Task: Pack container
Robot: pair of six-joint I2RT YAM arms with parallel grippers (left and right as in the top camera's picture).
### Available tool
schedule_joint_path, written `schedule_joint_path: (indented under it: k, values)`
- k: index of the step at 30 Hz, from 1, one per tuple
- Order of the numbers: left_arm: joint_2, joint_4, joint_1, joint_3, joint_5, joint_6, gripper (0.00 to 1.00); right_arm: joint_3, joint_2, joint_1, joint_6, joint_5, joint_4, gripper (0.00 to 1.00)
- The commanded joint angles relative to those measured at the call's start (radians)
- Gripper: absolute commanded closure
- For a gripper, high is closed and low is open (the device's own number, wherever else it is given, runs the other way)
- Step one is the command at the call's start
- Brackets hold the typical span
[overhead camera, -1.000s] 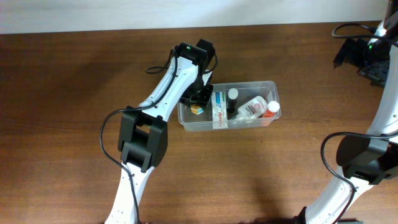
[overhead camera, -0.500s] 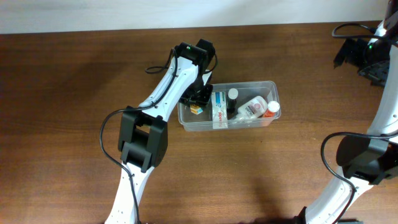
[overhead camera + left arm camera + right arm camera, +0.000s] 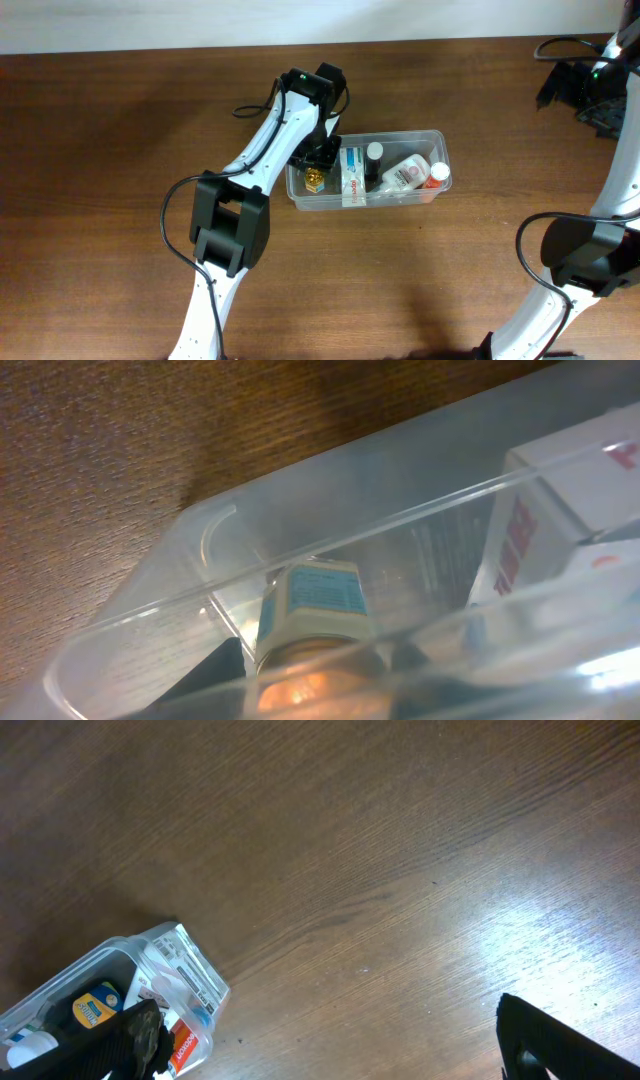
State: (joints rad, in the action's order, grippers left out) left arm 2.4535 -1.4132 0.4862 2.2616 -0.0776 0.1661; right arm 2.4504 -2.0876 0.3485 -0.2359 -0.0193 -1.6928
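Brown wood counter [image 3: 120,150]: left jaws [image 3: 319,164] narrow, small bottle [image 3: 315,600] between them but not gripped, down inside clear container [image 3: 441,136]; box [image 3: 351,172] just beside them; right jaws [image 3: 598,105] wide, holding nothing, well apart from container.

Soft light, glare on table [image 3: 570,910], close-up blur

no word or number can be read for certain. in the container [image 3: 330,480], the white box [image 3: 560,490] at the right of the left wrist view bears red lettering, too blurred to spell out. the small bottle [image 3: 318,600] at lower middle has a pale blue label; its print is illegible.
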Motion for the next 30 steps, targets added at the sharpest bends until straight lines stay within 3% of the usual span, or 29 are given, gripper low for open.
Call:
schedule_joint_path:
  k: [1,6,8,11,26,30]
  values:
    - [-0.024,0.0,0.0,-0.004,0.011,-0.002,0.53,-0.001,0.021,0.005,-0.009,0.002,-0.005,0.02]
    - [-0.025,-0.001,0.0,-0.003,0.011,-0.002,0.53,-0.001,0.021,0.005,-0.009,0.002,-0.005,0.02]
    - [-0.025,-0.007,0.0,0.001,0.011,-0.002,0.33,-0.001,0.021,0.005,-0.009,0.002,-0.005,0.02]
    - [-0.025,-0.032,0.0,0.024,0.012,-0.002,0.27,-0.001,0.021,0.005,-0.009,0.002,-0.005,0.01]
    - [-0.025,-0.25,0.0,0.435,0.012,-0.003,0.25,-0.001,0.021,0.005,-0.009,0.002,-0.005,0.02]
    - [-0.063,-0.275,0.0,0.493,-0.012,-0.024,0.18,-0.001,0.021,0.005,-0.009,0.002,-0.005,0.02]
